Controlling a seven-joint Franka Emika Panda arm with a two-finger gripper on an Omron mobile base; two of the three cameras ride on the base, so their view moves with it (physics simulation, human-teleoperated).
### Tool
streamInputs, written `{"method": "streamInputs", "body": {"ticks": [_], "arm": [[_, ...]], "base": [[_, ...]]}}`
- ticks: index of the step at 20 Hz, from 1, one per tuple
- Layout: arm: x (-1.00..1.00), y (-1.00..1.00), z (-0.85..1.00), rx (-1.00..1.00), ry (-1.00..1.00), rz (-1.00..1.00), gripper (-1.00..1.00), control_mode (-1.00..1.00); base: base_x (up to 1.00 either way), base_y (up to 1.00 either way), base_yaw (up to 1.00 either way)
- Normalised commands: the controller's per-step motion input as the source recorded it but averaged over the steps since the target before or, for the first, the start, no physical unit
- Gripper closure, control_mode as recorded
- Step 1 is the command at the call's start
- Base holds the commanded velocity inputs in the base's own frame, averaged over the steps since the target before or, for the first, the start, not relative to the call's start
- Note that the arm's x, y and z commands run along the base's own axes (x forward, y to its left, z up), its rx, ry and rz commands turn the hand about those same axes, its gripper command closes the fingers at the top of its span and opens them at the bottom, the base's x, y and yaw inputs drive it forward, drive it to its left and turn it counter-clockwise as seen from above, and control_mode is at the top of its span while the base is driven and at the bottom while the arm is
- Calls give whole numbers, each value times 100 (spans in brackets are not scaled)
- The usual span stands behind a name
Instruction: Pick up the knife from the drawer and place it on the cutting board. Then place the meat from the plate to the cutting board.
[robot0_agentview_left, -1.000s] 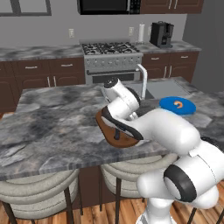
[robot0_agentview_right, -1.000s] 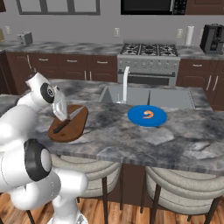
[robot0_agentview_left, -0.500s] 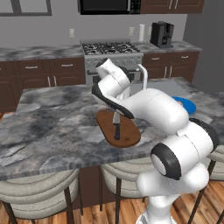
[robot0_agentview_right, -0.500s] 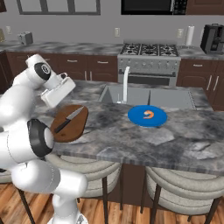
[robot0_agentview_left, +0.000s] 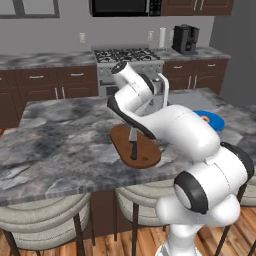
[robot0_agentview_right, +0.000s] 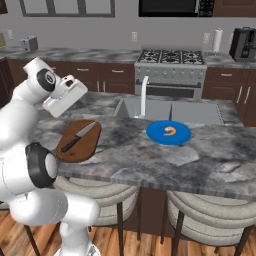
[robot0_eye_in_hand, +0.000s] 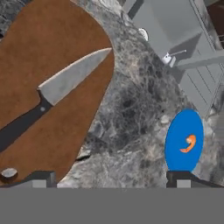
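Marble counter: knife on cutting board (no writing legible).

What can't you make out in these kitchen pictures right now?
- Knife: the handle's end is cut off by the hand view's left edge.
- Plate and meat: partly hidden behind the arm in the left base view.
- Cutting board: its right side is covered by the arm in that view.
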Motion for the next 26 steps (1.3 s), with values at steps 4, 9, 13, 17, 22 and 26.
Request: {"method": "streamInputs", "body": {"ticks": [4,9,13,17,22,26], "arm": [[-3,-26,9,16,-37,-53,-100,-100],[0,-77,33,30,-1,-47,-100,-100],[-37,-72,25,30,1,-30,-100,-100],[-39,-51,0,17,0,-25,-100,-100],[-54,-28,-9,11,-3,-24,-100,-100],[-25,-52,0,13,0,-14,-100,-100]], "base": [[0,0,0],[0,0,0],[0,0,0],[0,0,0],[0,0,0],[0,0,0]]}}
